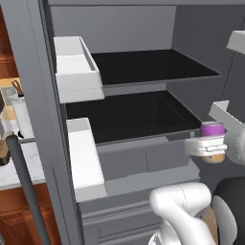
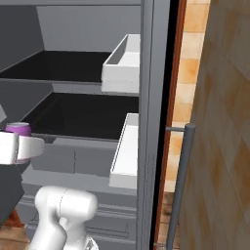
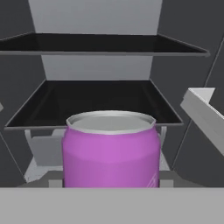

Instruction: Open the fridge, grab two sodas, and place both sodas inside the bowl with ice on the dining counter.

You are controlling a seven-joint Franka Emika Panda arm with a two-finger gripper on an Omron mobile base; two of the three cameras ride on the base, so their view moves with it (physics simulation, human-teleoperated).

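The soda can (image 3: 110,148) is pink-purple on its upper body, with a silver rim and a flat grey lid; in the left base view an orange-yellow band shows at its lower part (image 1: 213,143). It stands upright between the fingers of the gripper (image 1: 210,146), which is clamped on its sides, the white fingers pressing the can from both sides. The can is held in front of the open fridge (image 1: 134,57), just outside the front edge of the lower black shelf (image 1: 129,115) and at about the height of this shelf.

Inside the fridge, the lower black shelf and the upper black shelf (image 1: 153,64) above it carry nothing. On the left door of the fridge there are two white bins, an upper bin (image 1: 76,67) and a lower bin (image 1: 86,158), and both look without content. On the right door, two more white bins (image 2: 122,66) also show nothing inside. Below the lower shelf are the grey drawers (image 1: 143,160) of the fridge, shut.
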